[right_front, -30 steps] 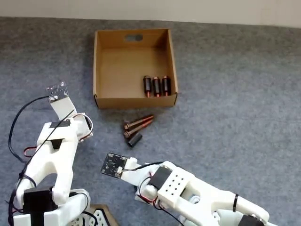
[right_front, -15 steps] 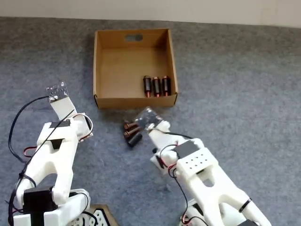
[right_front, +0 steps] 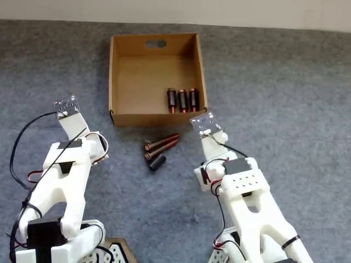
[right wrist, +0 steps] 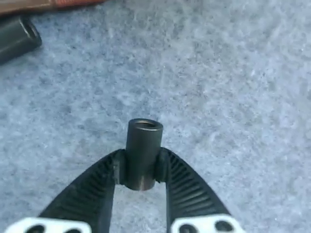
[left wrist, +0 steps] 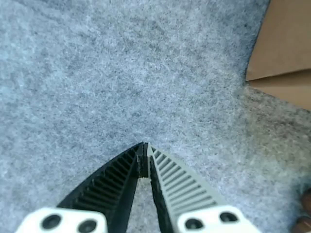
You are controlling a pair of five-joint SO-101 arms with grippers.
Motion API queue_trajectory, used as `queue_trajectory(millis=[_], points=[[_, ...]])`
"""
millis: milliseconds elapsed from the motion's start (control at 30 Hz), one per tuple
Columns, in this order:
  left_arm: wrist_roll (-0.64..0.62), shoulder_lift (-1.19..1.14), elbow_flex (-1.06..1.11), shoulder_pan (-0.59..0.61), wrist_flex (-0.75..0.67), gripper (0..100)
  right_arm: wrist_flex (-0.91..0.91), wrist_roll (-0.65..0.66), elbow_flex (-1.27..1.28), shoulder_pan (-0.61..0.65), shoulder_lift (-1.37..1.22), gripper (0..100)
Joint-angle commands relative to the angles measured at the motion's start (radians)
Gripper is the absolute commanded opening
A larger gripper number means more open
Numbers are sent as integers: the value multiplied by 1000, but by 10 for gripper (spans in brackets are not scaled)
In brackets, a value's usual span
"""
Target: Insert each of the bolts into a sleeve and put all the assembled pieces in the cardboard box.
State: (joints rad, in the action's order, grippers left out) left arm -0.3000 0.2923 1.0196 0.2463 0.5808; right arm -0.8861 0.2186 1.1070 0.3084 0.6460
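Right wrist view: right claw (right wrist: 141, 154) tips pinch a sleeve (right wrist: 144, 138); left claw (left wrist: 145, 148) closed.

Holds left arm (right_front: 66, 170) bent at the near left, left gripper (left wrist: 145, 150) closed, fingertips touching, aimed downward. Extends right arm (right_front: 241, 192) forward from the near right, right gripper (right wrist: 141, 162) clamped on a short dark sleeve (right wrist: 144, 138), pinched between both fingers.
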Motion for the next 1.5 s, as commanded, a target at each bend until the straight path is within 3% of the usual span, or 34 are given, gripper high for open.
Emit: queue_trajectory(millis=[0, 367, 633, 1467], points=[[-6, -2, -24, 13, -11, 17, 5, -12, -42, -16, 4, 73], [-6, -2, -24, 13, -11, 17, -12, -14, -200, -54, -384, 77], [-6, -2, -24, 10, -15, 17, -12, -14, -219, 10, -394, 177], [-6, -2, -24, 12, -11, 17, -176, -6, -332, 16, -407, 113]])
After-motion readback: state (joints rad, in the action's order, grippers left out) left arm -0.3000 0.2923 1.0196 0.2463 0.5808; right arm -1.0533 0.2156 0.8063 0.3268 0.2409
